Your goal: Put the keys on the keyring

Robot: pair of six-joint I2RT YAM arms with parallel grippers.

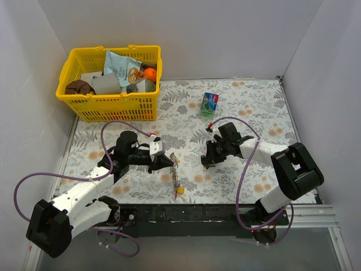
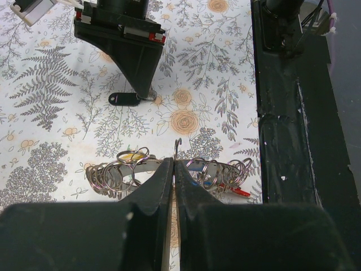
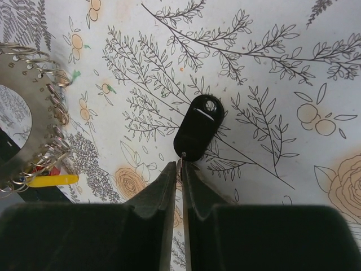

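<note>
Worktop (image 1: 248, 175): covered with a floral-print cloth, with white walls on three sides.
Basket (image 1: 113, 107): yellow plastic, at the far left corner of the worktop, filled with packets and an orange fruit.
Left gripper (image 2: 174, 169): clenched on the rim of the keyring, fingers pressed together over the metal band.
Right gripper (image 3: 180, 169): tips down at the worktop, well apart from the left one, fingers pinched almost together on the small metal piece at the near end of the black-tagged key.
Keyring (image 2: 148, 164): held on edge above the cloth near the front middle of the worktop, its rim crowded with small wire loops.
Carton (image 1: 210, 104): small and green, standing at the far middle, away from both arms.
Black-tagged key (image 3: 198, 127): its tag lies flat on the cloth, just beyond the right fingertips.
Keys on the ring: a yellow tag (image 3: 51, 180), a red tag (image 2: 240, 192) and a blue tag (image 2: 194, 183) hang among the loops.
</note>
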